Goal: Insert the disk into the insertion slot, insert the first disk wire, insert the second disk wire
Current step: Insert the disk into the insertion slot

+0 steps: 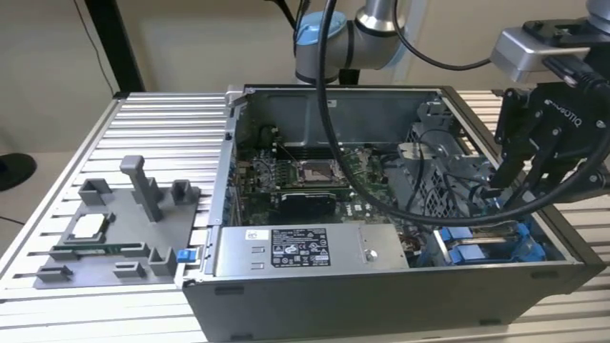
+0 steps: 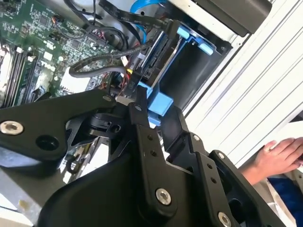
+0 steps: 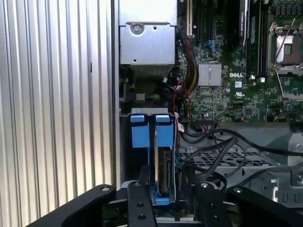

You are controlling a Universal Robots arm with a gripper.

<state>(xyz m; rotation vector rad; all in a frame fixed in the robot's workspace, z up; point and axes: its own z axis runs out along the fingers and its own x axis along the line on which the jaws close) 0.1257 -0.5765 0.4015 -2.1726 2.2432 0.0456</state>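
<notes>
My pincer (image 3: 168, 174) hung at the insertion slot (image 3: 149, 112), jaws parted and, as far as I could tell, clamping nothing. The disk (image 3: 164, 177) stood on edge inside that slot, between them. Beyond the slot lay the motherboard (image 3: 227, 90).

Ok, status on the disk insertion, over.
Gripper low in the computer case, at the disk. Disk on edge in the insertion slot. Black cables crowd close beside it; a hand outside the case.
</notes>
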